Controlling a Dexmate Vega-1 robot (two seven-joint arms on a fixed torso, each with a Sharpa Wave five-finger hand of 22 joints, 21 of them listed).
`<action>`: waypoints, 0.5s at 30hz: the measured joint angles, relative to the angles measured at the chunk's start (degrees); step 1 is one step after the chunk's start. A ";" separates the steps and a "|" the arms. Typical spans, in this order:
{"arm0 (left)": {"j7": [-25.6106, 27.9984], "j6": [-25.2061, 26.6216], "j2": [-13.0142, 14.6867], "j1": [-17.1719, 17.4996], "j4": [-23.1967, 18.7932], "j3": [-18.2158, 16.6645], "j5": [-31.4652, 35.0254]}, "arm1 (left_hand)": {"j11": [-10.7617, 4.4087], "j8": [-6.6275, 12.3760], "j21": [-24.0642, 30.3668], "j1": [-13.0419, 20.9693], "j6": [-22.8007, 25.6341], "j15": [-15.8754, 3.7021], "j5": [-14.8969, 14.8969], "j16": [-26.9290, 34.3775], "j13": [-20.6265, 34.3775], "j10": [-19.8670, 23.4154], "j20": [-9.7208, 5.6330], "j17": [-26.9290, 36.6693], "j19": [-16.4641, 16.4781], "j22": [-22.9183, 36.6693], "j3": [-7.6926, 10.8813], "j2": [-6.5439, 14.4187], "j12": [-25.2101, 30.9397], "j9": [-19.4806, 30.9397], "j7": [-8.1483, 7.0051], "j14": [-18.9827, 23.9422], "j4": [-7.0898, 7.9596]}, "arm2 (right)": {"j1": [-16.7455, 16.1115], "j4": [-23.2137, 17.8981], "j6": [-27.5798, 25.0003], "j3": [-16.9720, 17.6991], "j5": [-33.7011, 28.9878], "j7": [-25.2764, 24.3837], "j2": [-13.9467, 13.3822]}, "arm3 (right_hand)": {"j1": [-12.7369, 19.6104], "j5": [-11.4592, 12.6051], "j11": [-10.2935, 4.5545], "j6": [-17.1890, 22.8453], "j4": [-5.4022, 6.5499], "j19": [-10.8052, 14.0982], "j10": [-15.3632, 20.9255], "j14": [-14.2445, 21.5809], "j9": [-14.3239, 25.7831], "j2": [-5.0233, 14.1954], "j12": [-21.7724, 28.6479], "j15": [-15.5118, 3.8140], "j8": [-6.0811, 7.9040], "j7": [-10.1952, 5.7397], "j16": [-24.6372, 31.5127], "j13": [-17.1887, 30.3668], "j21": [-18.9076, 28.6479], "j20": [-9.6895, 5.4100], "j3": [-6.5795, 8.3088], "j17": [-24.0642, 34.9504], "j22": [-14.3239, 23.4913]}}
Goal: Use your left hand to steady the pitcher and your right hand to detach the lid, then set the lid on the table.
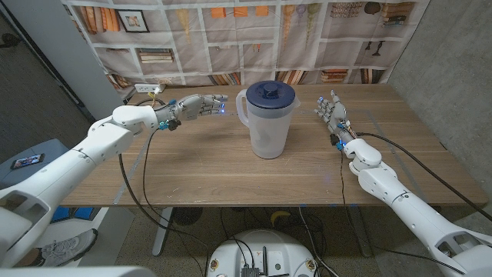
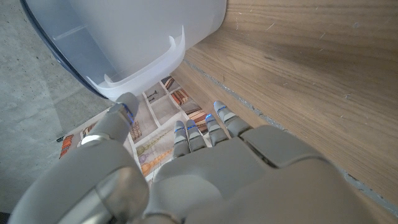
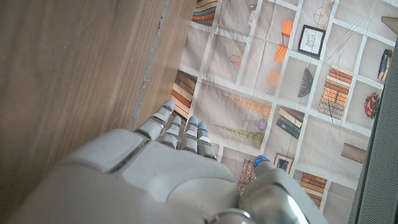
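Pitcher (image 1: pixel 267 121) stands mid-counter (image 1: pixel 192 169), blue lid (image 1: pixel 269 93) on. Left robot hand (image 1: pixel 196 106) near its handle, released; wrist view shows the handle close. Right robot hand (image 1: pixel 332 109) released, apart.

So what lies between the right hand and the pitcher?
Only bare wooden table between the right hand and the pitcher, per the head view.

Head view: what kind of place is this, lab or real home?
Likely a lab or test cell dressed as a home. The bookshelf is a printed backdrop sheet hung on the wall, bare concrete wall beside it, and cables trail off the wooden table.
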 measured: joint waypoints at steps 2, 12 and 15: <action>0.00 0.00 -0.33 -1.25 1.01 0.60 0.00 | -0.30 0.00 0.00 0.51 0.00 0.00 0.13 0.00 0.00 -0.30 0.00 0.00 0.00 0.00 0.18 -0.08 0.00 0.00 0.00 0.00 0.17 | 0.00 0.00 -0.11 0.00 -0.03 -0.22 0.00 | 0.00 0.00 0.00 0.00 -0.14 0.00 0.00 0.00 0.00 0.00 0.00 0.00 0.00 0.00 0.00 0.00 0.00 0.00 0.14 -0.20 0.00; -8.66 -1.24 -2.54 -6.52 6.21 3.29 2.86 | -0.40 0.00 0.00 1.95 -0.31 0.00 0.41 0.00 -0.01 -0.41 0.00 0.00 0.00 0.00 0.76 -1.53 0.00 0.00 -0.30 -0.44 0.05 | -0.78 -1.15 -0.24 0.18 -0.09 -0.69 -0.43 | 0.00 0.00 0.00 0.00 -0.14 0.00 0.00 0.00 0.00 0.00 0.00 0.00 0.00 0.00 0.00 0.00 0.00 0.00 0.14 -0.27 0.00; -10.02 -1.69 -3.39 -7.98 7.87 3.96 3.34 | -0.50 0.00 0.00 2.30 -0.31 0.00 0.40 0.00 -0.01 -0.51 0.00 0.00 0.00 0.00 0.88 -1.87 0.00 -0.01 -0.30 -0.43 -0.06 | -0.96 -1.38 -0.24 0.26 -0.09 -0.80 -0.54 | 0.00 0.00 0.00 0.00 -0.14 0.00 0.00 0.12 0.00 0.00 0.00 0.12 0.00 0.00 0.00 0.00 0.00 0.00 0.14 -0.27 0.00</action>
